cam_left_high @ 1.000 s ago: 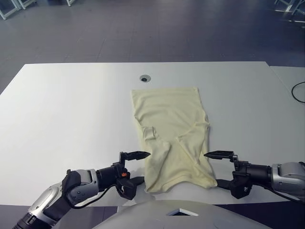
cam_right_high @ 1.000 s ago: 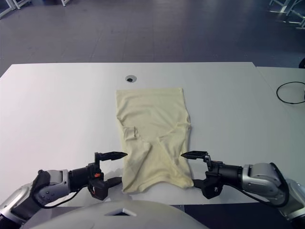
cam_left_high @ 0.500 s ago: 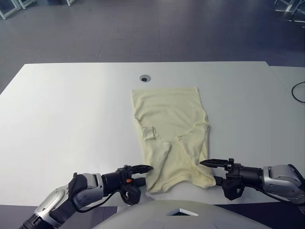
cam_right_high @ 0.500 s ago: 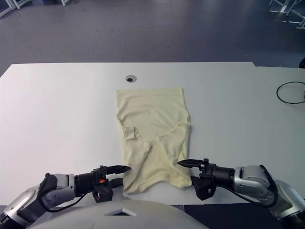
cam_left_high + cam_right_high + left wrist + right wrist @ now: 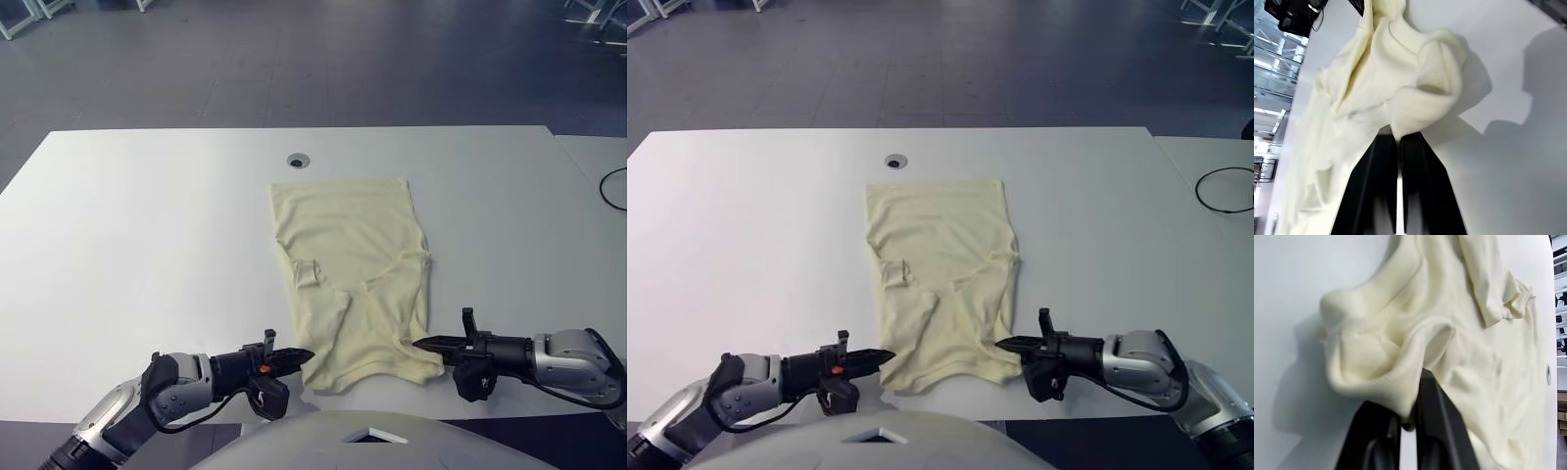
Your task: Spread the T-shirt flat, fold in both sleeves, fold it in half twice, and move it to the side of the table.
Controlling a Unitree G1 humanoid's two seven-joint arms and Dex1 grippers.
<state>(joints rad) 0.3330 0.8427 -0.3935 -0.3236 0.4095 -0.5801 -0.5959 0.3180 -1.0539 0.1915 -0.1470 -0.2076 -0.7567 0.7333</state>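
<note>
A pale yellow T-shirt [image 5: 353, 264] lies as a long strip on the white table [image 5: 147, 245], both sleeves folded in over its middle. At the shirt's near left corner my left gripper [image 5: 302, 354] lies low on the table, shut on the shoulder. In the left wrist view its two black fingers [image 5: 1382, 161] pinch bunched cloth [image 5: 1400, 73]. My right gripper [image 5: 421, 344] is at the near right corner, shut on the shoulder there. The right wrist view has that corner [image 5: 1381, 362] puckered up over the fingertips [image 5: 1426, 396].
A round cable hole [image 5: 296, 161] sits in the table just beyond the shirt's far left corner. A black cable loop [image 5: 1225, 189] lies on the neighbouring table at the right. Both grippers are close to the table's front edge [image 5: 118, 416].
Both grippers, open beside the shirt's near corners a second ago, have moved inward and shut on the corners. The shirt's shoulders now pucker at both.
</note>
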